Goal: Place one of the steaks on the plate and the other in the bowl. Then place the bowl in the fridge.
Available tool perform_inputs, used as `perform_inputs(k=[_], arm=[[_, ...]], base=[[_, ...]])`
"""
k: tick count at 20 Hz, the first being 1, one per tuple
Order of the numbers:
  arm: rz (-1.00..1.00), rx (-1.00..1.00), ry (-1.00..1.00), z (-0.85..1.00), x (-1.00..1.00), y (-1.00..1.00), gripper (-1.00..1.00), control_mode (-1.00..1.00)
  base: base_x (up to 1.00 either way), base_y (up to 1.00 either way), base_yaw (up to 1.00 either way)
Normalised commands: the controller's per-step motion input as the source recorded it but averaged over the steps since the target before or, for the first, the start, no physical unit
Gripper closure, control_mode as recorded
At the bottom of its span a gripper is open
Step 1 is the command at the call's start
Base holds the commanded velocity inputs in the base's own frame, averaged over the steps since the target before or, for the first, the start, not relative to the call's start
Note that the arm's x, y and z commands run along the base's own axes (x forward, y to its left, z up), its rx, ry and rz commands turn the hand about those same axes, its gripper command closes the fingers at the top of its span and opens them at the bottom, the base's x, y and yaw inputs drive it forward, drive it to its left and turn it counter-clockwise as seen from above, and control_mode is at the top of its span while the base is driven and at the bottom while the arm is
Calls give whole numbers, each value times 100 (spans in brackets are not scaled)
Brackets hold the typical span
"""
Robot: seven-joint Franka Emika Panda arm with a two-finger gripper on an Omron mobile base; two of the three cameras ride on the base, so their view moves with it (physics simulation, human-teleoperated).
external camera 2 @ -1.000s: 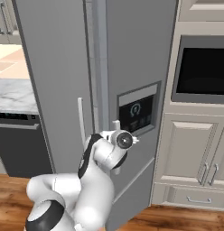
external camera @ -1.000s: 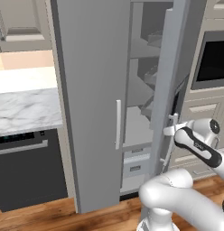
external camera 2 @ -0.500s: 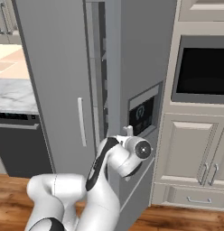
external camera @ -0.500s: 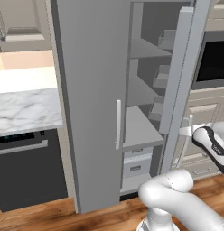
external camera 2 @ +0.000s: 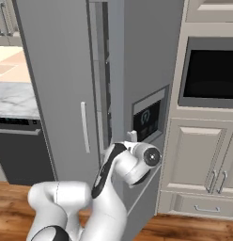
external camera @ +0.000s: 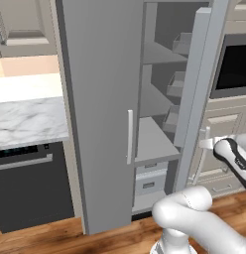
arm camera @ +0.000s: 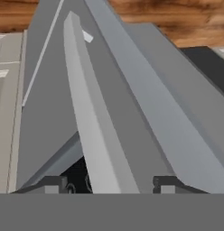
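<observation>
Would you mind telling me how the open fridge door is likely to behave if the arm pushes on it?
The fridge door is a tall flat slab, so it probably stays stiff and swings on its hinge rather than bending. The bins on its inner face look empty, so it may move fairly easily. The gripper straddles the slim handle, which looks smooth and might slip.

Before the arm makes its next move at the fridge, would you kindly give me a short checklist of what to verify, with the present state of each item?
1. Right door of the fridge swung open: ok, partly, with shelves showing.
2. Fridge handle between the finger tips of the gripper: ok, it runs up between them.
3. Jaws let go of the handle: cannot tell; the tips stand apart on either side of it.
4. Shelf free for the bowl: ok, its visible part is bare.
5. Bowl and steaks ready: cannot tell from here.
</observation>
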Motion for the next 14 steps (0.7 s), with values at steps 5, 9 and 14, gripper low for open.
perform_inputs(k=[5, 9, 14], arm=[[0, -4, 0, 7, -27, -46, -100, -100], [-2, -11, 0, 21, -75, -11, -100, -100], [-11, -24, 12, 47, -94, 29, -100, -100]], base=[[0, 0, 0], [0, 0, 0], [0, 0, 0]])
